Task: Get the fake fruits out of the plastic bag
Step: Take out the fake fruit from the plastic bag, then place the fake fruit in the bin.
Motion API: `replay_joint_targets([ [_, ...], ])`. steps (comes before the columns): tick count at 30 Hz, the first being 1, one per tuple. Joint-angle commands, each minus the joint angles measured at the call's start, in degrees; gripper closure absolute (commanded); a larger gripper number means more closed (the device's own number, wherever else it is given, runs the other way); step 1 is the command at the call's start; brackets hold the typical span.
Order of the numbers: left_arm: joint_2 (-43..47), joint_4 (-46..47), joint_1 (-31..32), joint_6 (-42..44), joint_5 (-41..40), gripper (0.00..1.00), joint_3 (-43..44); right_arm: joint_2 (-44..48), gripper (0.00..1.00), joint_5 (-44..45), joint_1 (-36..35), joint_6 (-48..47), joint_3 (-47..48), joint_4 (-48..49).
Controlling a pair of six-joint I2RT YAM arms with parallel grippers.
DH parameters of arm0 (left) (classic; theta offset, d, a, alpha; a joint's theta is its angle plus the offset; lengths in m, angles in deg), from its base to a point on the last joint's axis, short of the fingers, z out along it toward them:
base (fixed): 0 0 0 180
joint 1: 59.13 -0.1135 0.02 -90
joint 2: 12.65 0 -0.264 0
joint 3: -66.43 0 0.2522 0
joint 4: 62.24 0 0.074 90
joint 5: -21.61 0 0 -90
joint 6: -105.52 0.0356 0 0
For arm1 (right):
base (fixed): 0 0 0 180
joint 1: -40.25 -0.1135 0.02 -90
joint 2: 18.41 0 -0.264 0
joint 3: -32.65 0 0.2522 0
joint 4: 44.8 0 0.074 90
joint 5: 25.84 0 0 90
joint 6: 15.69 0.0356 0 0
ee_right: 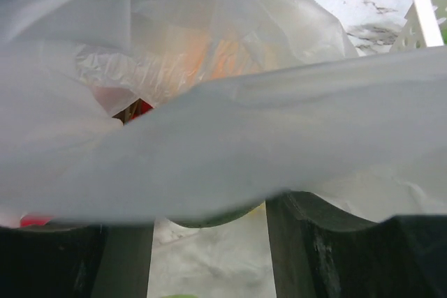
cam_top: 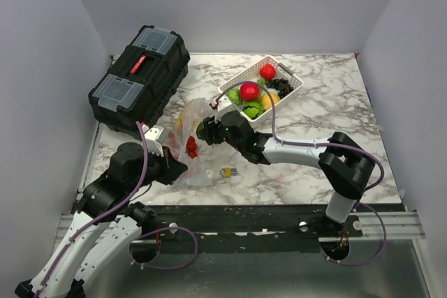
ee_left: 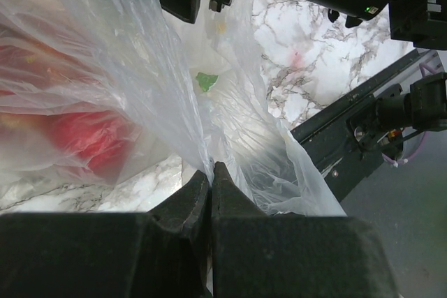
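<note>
Left wrist view: my left gripper (ee_left: 211, 172) is clamped on a fold of the plastic bag (ee_left: 140, 68), which lies near the white basket (cam_top: 297, 83). I'd hold it taut while my right gripper (ee_right: 209, 221), fingers closed on a green fruit at the bag's mouth, eases out. Film smears the fake fruits (ee_left: 91, 137) into red blurs, but I can tell the right holds one.

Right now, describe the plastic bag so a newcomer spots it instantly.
On the marble table, look between the black toolbox and the white basket. The plastic bag lies there, pinched by the left gripper. It alone is clear and crinkly, red fruit showing through.
</note>
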Motion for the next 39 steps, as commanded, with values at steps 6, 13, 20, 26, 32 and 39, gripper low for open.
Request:
replay_joint_targets([
  [6,-0.5,0.9,0.2,0.6,-0.6,1.0,-0.5,10.0,0.87,-13.4,0.0,6.5,-4.0,1.5],
  [13,-0.1,0.8,0.2,0.6,-0.4,1.0,-0.5,19.0,0.89,-18.9,0.0,9.5,-8.3,2.4],
  [20,0.4,0.8,0.3,0.5,-0.5,1.0,-0.4,27.0,0.92,-13.8,0.0,6.7,-8.4,-0.4],
  [26,0.4,0.9,0.3,0.6,-0.4,1.0,-0.4,32.5,0.96,-1.5,0.6,0.5,-8.4,-1.9],
  [32,0.7,0.9,0.3,0.6,-0.4,1.0,-0.5,34.6,0.96,3.7,7.2,-0.8,-9.7,-2.0],
  [39,0.8,0.9,0.4,0.6,-0.5,1.0,-0.5,28.3,0.97,-2.3,24.6,8.2,-8.9,-3.5],
])
